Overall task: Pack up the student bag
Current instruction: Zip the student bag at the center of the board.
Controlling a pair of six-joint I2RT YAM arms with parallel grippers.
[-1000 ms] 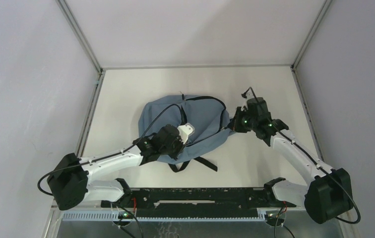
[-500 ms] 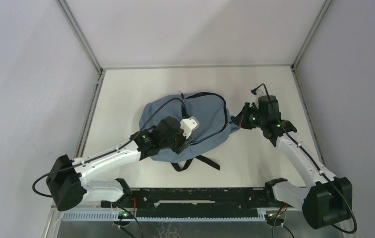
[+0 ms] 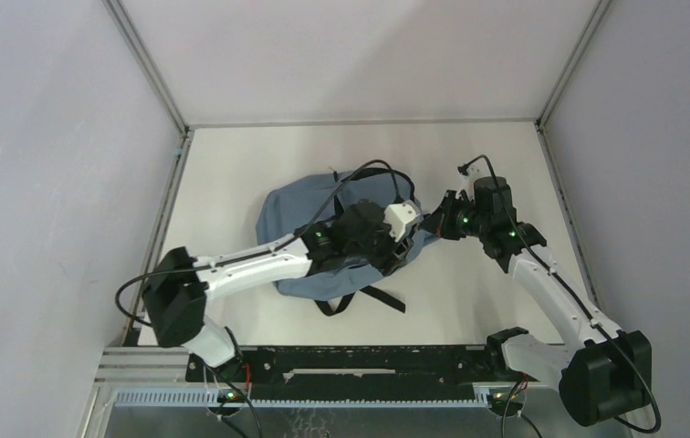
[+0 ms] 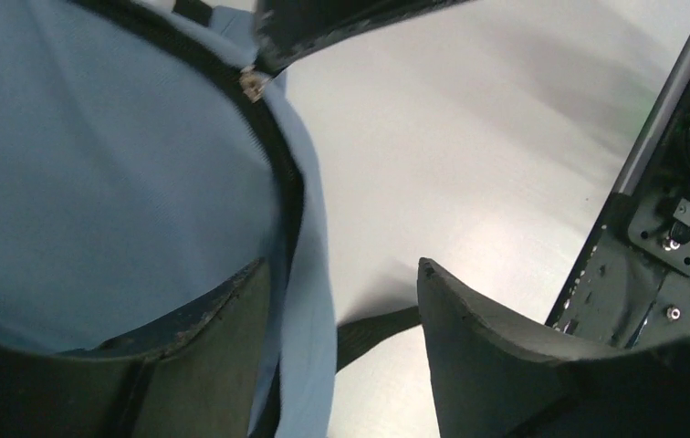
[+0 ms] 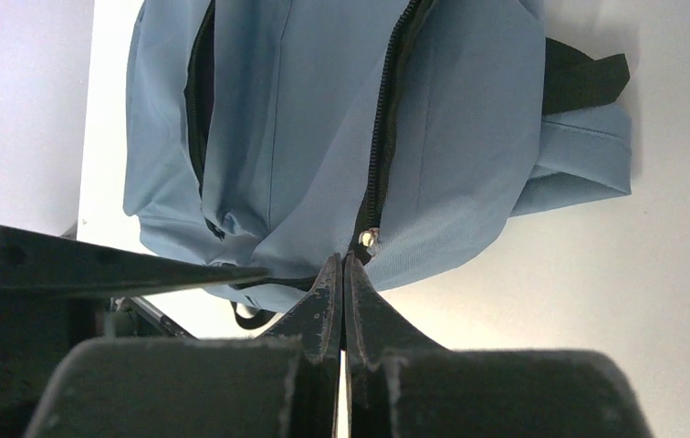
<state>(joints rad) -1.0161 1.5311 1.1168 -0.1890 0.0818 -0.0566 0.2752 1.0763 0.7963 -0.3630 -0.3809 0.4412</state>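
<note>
Left gripper (image 4: 341,274), now beside the right gripper (image 5: 341,265), hangs spread over the bag (image 5: 305,109) zip (image 4: 273,155); the right is pressed together. Zipping step, likely: next, pinch the pull (image 4: 252,84).

The backpack (image 3: 288,215) is a plain dusty blue-grey, with black straps (image 5: 583,78) and a black zip (image 5: 385,119). The table (image 3: 232,173) is off-white. The left arm (image 3: 250,267) and right arm (image 3: 556,294) are white with black joints.

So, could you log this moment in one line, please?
left tool open over student bag | right tool pinching it by zip pull
</note>
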